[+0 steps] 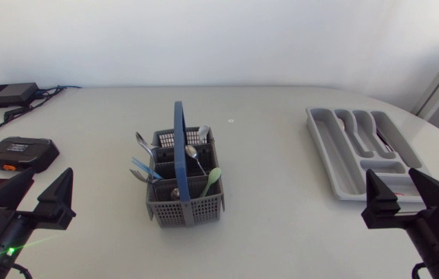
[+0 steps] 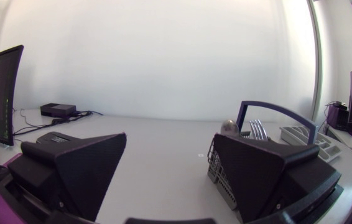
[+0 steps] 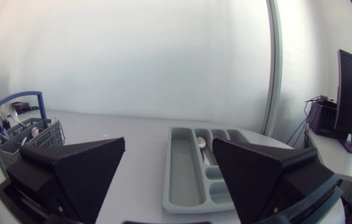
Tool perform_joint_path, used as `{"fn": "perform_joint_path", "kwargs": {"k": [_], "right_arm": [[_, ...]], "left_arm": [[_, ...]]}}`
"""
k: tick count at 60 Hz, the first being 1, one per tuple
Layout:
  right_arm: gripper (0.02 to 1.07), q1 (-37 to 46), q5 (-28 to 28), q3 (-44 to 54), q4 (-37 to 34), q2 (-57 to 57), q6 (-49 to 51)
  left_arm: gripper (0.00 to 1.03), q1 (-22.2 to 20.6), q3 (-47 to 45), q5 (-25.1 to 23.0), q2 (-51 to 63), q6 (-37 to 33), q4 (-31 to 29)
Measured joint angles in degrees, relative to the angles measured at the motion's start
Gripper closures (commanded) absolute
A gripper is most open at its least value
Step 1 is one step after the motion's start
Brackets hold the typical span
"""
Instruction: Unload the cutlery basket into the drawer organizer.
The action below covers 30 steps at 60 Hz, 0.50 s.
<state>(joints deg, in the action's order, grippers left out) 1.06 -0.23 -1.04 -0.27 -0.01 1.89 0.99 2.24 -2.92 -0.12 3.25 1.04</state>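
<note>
- My left hand (image 1: 47, 180) hangs over the counter's (image 1: 281, 217) front-left corner, fingers spread wide and grasping nothing.
- My right hand (image 1: 394, 177) hangs over the front-right corner. It is likewise released and empty, just in front of the drawer organizer (image 1: 324, 147).
- The cutlery basket (image 1: 184, 205) stands upright near the middle of the counter, a little toward the left edge, with its blue handle (image 1: 179, 139) raised. It is well apart from both hands.
- The basket is loaded. A metal spoon (image 1: 191, 152), a fork (image 1: 143, 142), a green spoon (image 1: 213, 177) and a blue-handled piece (image 1: 143, 167) stand in its compartments. There are more pieces I cannot sort out.
- The drawer organizer lies flat by the right edge, slanting toward the back-left.
- In the right wrist view, something like a small spoon (image 3: 201, 142) lies in one of the organizer's narrow slots. Another slot holds a dark and metal piece, and something red lies in the front compartment.
- My reading is that the job is barely begun. At least two or three pieces sit in the organizer, and most of the cutlery waits in the basket.
- What is left is to lift out every piece and carry it across to a matching slot. Neither hand is at the basket yet.
- A black box (image 1: 6, 94) sits at the back-left corner and a black-and-orange device (image 1: 22, 153) along the left edge. Both are clear of the route between basket and organizer.
</note>
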Motion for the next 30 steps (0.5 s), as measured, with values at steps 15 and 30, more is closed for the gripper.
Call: {"fn": "perform_joint_path", "kwargs": {"k": [15, 30], "right_arm": [[0.06, -0.35, 0.28, 0.00, 0.07, 0.00, 0.00], [0.07, -7.34, 5.01, -0.15, 2.84, 1.68, -0.02]], "left_arm": [[0.05, 0.00, 0.00, 0.00, 0.00, 0.02, 0.02], [0.05, 0.00, 1.18, -0.02, 3.39, 0.24, 0.00]]}}
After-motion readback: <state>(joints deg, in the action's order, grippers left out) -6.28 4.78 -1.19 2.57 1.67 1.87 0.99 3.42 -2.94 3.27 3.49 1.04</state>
